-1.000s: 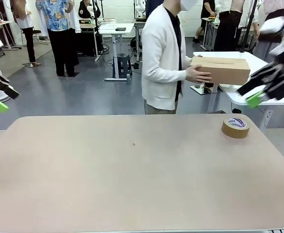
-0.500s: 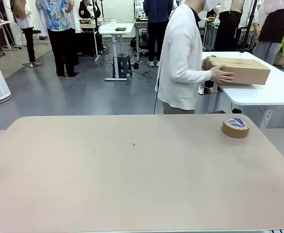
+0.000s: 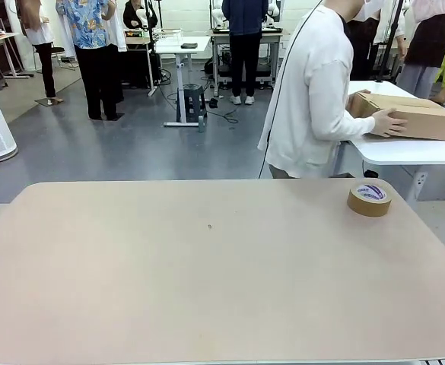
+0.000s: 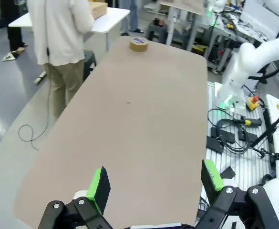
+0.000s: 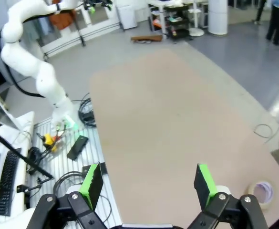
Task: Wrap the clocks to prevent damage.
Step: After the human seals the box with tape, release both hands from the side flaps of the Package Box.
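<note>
The clocks are out of view. My left gripper hangs open high above one short end of the beige table, nothing between its green pads. My right gripper is also open and empty, high over the table's other end. A roll of brown tape lies near the far right corner of the table; the tape is far ahead in the left wrist view, and the tape sits low right in the right wrist view.
A person in a white cardigan stands past the far edge, turned away, hands on a cardboard box resting on a white table behind. The right arm and the left arm stand beside the table.
Both grippers, at the picture's sides a second ago, have left the front view. The person has turned right and set the cardboard box onto the white table.
</note>
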### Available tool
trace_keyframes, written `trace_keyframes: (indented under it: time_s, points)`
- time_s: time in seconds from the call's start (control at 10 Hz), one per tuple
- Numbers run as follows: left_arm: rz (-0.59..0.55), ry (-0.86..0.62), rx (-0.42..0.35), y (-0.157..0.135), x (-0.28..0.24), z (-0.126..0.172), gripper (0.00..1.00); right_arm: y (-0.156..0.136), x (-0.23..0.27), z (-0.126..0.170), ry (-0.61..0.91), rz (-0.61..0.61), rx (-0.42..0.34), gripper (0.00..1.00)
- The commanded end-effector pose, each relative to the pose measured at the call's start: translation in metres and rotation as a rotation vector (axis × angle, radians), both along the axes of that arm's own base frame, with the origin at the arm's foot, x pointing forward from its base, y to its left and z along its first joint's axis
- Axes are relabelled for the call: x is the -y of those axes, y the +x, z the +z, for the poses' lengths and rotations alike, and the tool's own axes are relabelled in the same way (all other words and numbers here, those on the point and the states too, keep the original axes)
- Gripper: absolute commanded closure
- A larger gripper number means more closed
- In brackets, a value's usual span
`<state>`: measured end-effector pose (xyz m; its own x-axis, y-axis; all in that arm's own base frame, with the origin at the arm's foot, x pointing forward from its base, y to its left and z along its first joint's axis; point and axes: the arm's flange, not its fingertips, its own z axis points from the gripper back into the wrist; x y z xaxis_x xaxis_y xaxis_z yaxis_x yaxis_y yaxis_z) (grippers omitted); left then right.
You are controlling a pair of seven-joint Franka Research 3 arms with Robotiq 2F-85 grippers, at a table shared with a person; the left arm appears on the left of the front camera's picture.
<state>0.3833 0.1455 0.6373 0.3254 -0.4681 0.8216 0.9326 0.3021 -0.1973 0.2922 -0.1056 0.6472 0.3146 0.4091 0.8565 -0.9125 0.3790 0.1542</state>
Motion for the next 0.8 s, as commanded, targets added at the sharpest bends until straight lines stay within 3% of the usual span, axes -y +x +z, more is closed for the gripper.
trace_keyframes:
  time_s: [0.0,0.4,0.5,0.7]
  points:
    - [0.043,0.026,0.003,0.004,0.014,-0.014,0.00,0.002,-0.015,-0.011,-0.022,-0.061,-0.004,0.00]
    - [0.013,0.066,0.030,0.009,0.013,-0.024,0.00,0.005,-0.023,-0.014,-0.038,-0.081,0.009,0.00]
    - [0.021,0.027,-0.009,0.014,0.014,-0.021,0.00,0.004,-0.029,-0.015,-0.054,-0.070,0.013,0.00]
    - [0.021,0.027,-0.009,0.014,0.014,-0.021,0.00,0.010,-0.015,-0.013,-0.047,-0.056,0.009,0.00]
